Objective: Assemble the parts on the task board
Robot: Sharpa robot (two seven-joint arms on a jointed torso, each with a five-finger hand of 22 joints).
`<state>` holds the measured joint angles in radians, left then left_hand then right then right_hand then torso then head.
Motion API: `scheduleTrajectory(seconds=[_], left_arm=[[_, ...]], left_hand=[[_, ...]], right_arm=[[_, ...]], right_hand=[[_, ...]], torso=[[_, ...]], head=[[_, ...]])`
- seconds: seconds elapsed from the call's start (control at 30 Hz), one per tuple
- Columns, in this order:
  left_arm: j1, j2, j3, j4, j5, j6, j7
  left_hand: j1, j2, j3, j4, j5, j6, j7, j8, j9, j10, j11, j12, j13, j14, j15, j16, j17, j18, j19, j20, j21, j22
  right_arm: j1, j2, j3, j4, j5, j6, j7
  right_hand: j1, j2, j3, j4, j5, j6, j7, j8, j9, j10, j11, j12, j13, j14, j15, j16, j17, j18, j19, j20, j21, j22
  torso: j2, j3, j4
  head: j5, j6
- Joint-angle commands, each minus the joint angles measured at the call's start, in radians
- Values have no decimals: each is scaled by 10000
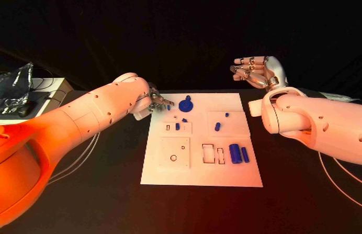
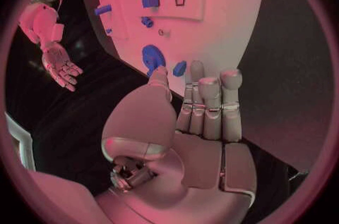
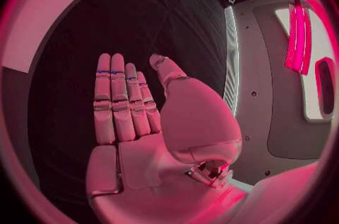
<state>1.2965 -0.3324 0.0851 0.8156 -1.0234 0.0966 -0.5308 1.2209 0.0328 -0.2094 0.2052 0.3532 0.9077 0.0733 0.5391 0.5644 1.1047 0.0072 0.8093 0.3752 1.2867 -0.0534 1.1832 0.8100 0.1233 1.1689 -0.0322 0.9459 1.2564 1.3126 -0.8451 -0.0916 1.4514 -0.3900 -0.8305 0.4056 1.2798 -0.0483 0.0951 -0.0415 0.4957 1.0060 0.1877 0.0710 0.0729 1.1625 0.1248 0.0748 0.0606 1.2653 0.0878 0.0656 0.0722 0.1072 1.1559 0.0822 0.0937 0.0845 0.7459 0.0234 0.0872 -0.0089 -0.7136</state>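
The white task board (image 1: 202, 167) lies in the middle of the black table. A blue round disc (image 1: 185, 106) and a small blue piece (image 1: 189, 97) lie near its far left corner. My left hand (image 1: 156, 102) hovers at that corner. In the left wrist view its fingers (image 2: 212, 102) are partly curled and hold nothing, and the thumb tip points at the disc (image 2: 152, 57) with the small piece (image 2: 179, 68) beside it. My right hand (image 1: 255, 71) is raised beyond the board's far right corner, flat and empty (image 3: 134, 117). Two blue cylinders (image 1: 239, 154) lie at the board's right.
Several small blue parts (image 1: 218, 126) are scattered across the board's middle, near rectangular slots (image 1: 208, 153) and a square recess (image 1: 175, 152). Crumpled silver foil (image 1: 17, 87) sits on a stand at the far left. Thin cables (image 1: 85, 150) trail under the left arm.
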Motion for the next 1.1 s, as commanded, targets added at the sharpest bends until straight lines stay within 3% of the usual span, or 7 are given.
scheduleTrajectory(seconds=[0.03,0.13,0.17,0.37,0.7,1.1], left_arm=[[12,41,-10,-7,157,151,105],[11,49,-21,-29,166,133,101],[11,50,-24,-38,168,130,101],[11,56,-37,-82,172,108,107],[9,102,-59,-173,258,46,183],[9,107,-69,-203,348,38,269]], left_hand=[[-33,73,11,-34,39,-56,-69,63,355,46,-82,-7,33,74,0,32,15,-53,76,-3,52,28],[-31,76,13,-31,39,-72,-85,111,504,49,-87,-7,40,75,-3,25,10,-58,76,-10,52,37],[-37,72,4,3,42,-70,-85,9,791,47,-88,-19,59,77,-7,24,20,-63,88,-14,36,65],[-13,96,20,13,44,-46,-86,-107,985,54,-89,-28,73,90,-7,46,60,-70,114,-19,39,103],[178,363,223,-60,58,-48,-100,-150,1040,44,-102,-38,75,88,-16,45,66,-75,111,-22,34,121],[237,406,282,-94,57,-52,-101,-176,1080,35,-102,-41,79,80,-16,46,69,-81,106,-24,26,133]], right_arm=[[5,22,7,-5,32,193,122],[5,24,7,-9,32,186,131],[5,24,7,-10,33,185,132],[5,31,7,-12,33,191,123],[5,58,7,-15,33,232,83],[5,76,7,-32,33,273,36]], right_hand=[[54,-84,-53,-2,15,-60,4,-47,15,-77,9,7,-11,-36,6,-23,-17,-162,-5,36,71,-15],[79,-72,-61,-10,53,-59,3,-43,18,-84,8,12,-11,-36,5,-22,-15,-155,-10,37,106,-69],[80,-77,-62,-13,55,-64,5,-47,16,-92,11,7,-13,-42,6,-25,-17,-156,-13,38,108,-72],[80,-69,-54,-10,61,-64,8,-45,17,-110,16,1,-13,-56,12,-23,-19,-157,-35,45,118,-97],[75,-72,-58,-8,67,-90,17,-50,13,-128,25,0,-12,-83,22,-26,-22,-157,-57,54,127,-112],[77,-62,-59,-9,84,-92,17,-44,18,-140,26,7,-12,-92,24,-22,-19,-152,-75,60,144,-118]], torso=[[0,3,4],[-2,-4,14],[-2,-6,17],[5,1,12],[25,5,0],[8,6,14]], head=[[-13,-15],[-20,-21],[-15,-23],[-18,-29],[-33,-70],[-22,-106]])
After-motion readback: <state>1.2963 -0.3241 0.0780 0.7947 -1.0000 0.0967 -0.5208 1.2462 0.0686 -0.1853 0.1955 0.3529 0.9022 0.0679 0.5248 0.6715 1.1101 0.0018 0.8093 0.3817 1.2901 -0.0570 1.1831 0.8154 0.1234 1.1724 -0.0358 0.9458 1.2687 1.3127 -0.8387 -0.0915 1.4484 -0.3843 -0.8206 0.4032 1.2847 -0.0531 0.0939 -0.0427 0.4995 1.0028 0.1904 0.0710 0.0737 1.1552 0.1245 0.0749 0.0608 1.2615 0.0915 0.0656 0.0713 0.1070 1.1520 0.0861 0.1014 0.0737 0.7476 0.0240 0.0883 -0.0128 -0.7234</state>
